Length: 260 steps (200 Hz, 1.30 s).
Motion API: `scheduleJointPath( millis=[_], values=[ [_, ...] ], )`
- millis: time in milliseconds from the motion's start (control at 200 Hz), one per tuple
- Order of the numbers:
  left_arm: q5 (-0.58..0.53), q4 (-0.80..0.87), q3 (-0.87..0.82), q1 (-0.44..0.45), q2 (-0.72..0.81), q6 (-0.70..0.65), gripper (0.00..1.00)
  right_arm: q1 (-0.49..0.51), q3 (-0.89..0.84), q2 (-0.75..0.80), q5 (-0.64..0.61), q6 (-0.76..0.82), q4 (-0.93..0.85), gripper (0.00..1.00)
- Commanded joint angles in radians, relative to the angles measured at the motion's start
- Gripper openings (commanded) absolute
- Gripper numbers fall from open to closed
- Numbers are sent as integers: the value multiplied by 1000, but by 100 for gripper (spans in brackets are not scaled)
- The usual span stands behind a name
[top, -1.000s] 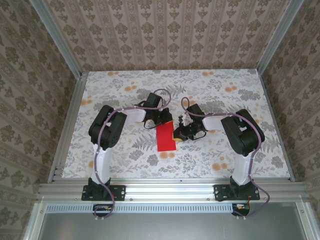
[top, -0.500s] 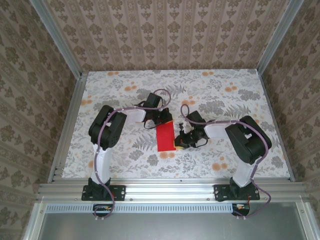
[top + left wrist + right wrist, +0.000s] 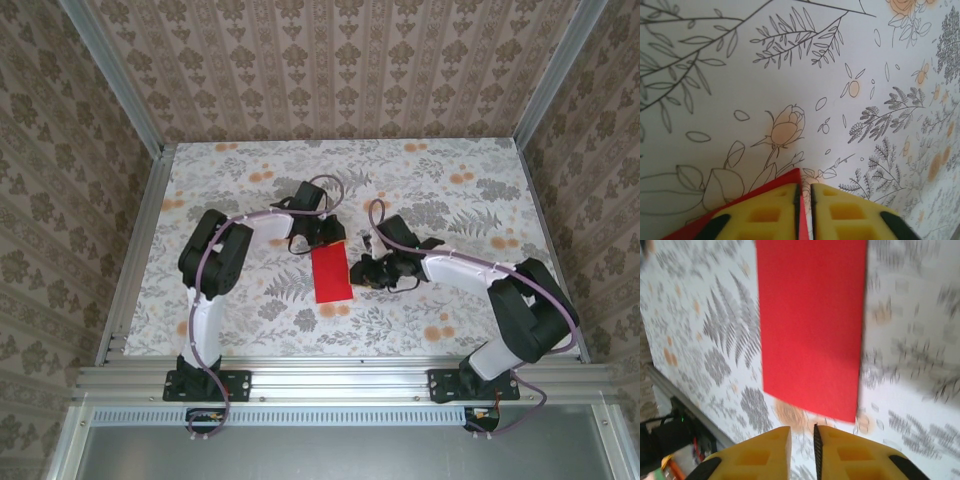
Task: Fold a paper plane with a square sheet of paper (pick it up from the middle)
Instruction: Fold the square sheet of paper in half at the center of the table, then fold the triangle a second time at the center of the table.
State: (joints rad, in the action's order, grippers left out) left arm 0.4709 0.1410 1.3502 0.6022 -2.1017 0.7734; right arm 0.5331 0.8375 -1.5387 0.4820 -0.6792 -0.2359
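Observation:
The red sheet of paper (image 3: 332, 272) lies flat on the table as a narrow, folded rectangle. No dart shape shows. My left gripper (image 3: 328, 240) is at the sheet's far end, slightly open and letting go of it. In the left wrist view a red corner (image 3: 790, 175) sticks out past the yellow pads (image 3: 765, 215), and a red edge runs between them at the left gripper (image 3: 804, 187). My right gripper (image 3: 360, 272) sits just right of the sheet, apart from it. In the right wrist view the paper (image 3: 810, 325) lies ahead of the right gripper (image 3: 802, 432), whose pads stand narrowly open over bare table.
The table (image 3: 460, 200) has a floral-print top, with aluminium rails (image 3: 340, 378) along its near edge and sides and patterned walls around it. The right arm's elbow (image 3: 525, 305) reaches far toward the right side.
The right gripper has drawn back from the paper's right edge, and the right arm's elbow has swung out to the right. The left gripper and the paper have stayed put.

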Motion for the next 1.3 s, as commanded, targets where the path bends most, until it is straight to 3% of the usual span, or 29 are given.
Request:
scheduleJointPath(
  millis=[0, 200, 395, 605, 890, 1295],
  values=[
    [3, 62, 21, -30, 103, -26, 27, 1, 49, -7, -157, 26, -35, 24],
    [-18, 41, -121, -109, 279, 4, 43, 31, 189, -134, -236, 128, -82, 28],
    [-84, 36, -334, -203, 445, 34, 50, 84, 339, -292, -302, 199, -142, 28],
    [-84, -6, -517, -224, 542, 86, 53, 90, 442, -409, -337, 196, -148, 29],
    [-46, -24, -626, -165, 601, 122, 54, 70, 507, -502, -364, 183, -193, 32],
    [41, -124, -683, -8, 572, 231, 59, -1, 439, -561, -281, -50, -152, 39]
  ],
)
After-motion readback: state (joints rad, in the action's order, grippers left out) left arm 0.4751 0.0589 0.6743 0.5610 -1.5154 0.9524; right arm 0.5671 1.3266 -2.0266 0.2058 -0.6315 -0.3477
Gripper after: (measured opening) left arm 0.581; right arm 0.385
